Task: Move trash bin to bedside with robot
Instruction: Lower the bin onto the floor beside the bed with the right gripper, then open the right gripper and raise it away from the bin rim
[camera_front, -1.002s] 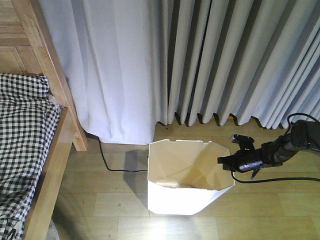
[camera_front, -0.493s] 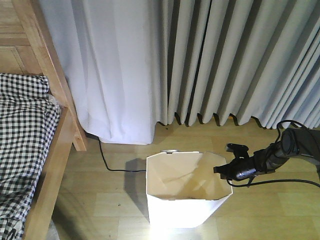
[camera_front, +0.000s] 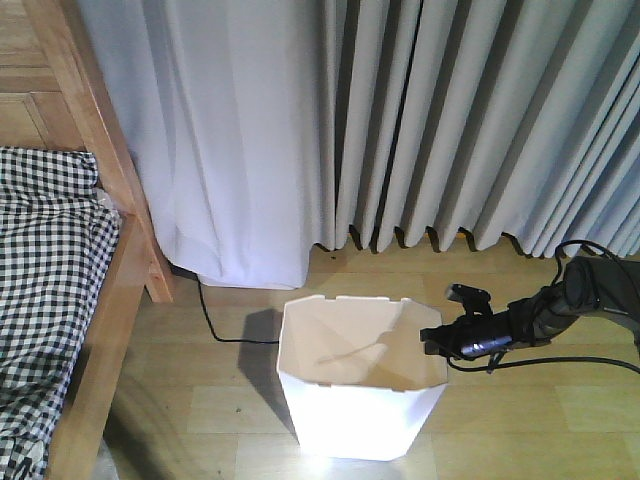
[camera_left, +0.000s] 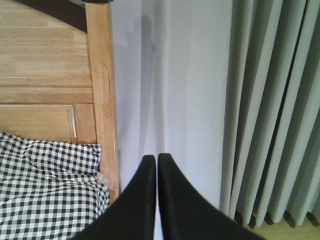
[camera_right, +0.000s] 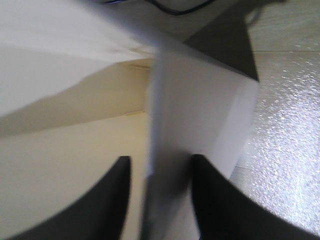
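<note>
Right claw (camera_front: 432, 340) clamped on trash bin (camera_front: 355, 420) right rim wall. Left claw (camera_left: 156, 161) pinched closed, empty. Bed (camera_front: 60, 250) far left.

Trash bin (camera_front: 352, 420) on floor before curtains (camera_front: 420, 120), bed (camera_front: 60, 300) left, robot arm (camera_front: 530, 318) right.

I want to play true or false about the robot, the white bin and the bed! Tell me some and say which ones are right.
1. The trash bin stands upright on the wooden floor. True.
2. The right gripper is at the bin's rim, one finger inside the wall and one outside. True.
3. The bin is touching the bed. False: bare floor lies between them.
4. The left gripper holds the curtain. False: its fingers are together with nothing between them.
5. The bedding is plain blue. False: it is black-and-white checked.
</note>
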